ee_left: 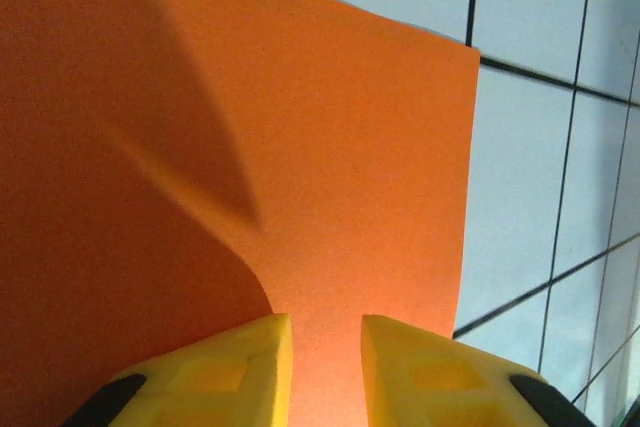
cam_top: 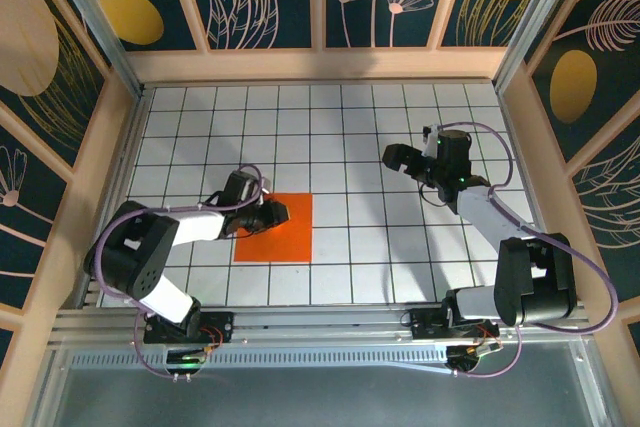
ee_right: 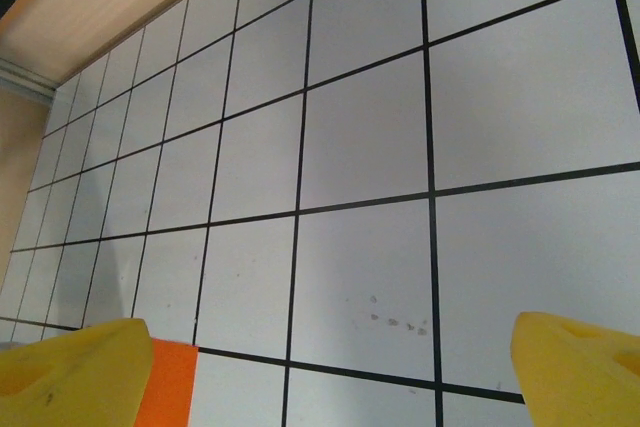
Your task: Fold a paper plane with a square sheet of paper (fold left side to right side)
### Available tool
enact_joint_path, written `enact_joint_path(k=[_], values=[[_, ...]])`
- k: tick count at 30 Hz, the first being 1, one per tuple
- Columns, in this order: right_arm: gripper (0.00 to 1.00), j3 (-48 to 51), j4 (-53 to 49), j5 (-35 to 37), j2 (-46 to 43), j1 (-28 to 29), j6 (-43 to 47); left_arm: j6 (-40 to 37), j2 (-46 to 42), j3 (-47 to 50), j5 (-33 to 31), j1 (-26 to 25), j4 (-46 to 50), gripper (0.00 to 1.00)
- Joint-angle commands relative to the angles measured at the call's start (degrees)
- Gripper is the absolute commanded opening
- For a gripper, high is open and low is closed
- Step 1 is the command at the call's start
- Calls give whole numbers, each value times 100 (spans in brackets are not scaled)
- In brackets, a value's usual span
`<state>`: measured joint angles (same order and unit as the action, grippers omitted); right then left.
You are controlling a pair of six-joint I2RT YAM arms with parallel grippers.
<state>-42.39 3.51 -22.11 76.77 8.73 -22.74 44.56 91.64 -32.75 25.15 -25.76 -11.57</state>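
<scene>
The square sheet of paper [cam_top: 285, 237] is bright orange and lies on the gridded table, left of centre. My left gripper [cam_top: 283, 212] is low over the sheet's upper part. In the left wrist view its yellow fingers [ee_left: 235, 367] stand a narrow gap apart at the left gripper [ee_left: 326, 352], and the sheet [ee_left: 330, 147] shows in that gap and lies flat beneath them. My right gripper [cam_top: 393, 157] hangs open over bare grid to the right. Between its wide-set fingers at the right gripper [ee_right: 330, 372], a corner of the sheet [ee_right: 170, 387] shows. The paper plane is out of view.
The white table [cam_top: 400, 247] with its black grid is walled by wooden panels [cam_top: 320, 65] at the back and on both sides. Purple cables loop off both arms. Faint smudges mark a tile [ee_right: 395, 322] under the right gripper.
</scene>
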Motion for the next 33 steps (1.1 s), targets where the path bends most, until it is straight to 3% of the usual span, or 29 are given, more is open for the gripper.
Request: enact_joint_path(k=[1, 19, 28, 33], values=[[93, -138, -91, 161, -144, 0, 163, 294, 556, -224, -206, -134, -70, 24], [93, -16, -201, 408, -269, -50, 229, 890, 2718, -2647, -437, -823, -386, 18], [93, -6, -210, 409, -250, -55, 193, 832, 2894, -3026, -429, -895, -317, 19], [91, -40, -205, 361, -234, -40, 175, 795, 2568, -3009, -332, -890, -372, 29]])
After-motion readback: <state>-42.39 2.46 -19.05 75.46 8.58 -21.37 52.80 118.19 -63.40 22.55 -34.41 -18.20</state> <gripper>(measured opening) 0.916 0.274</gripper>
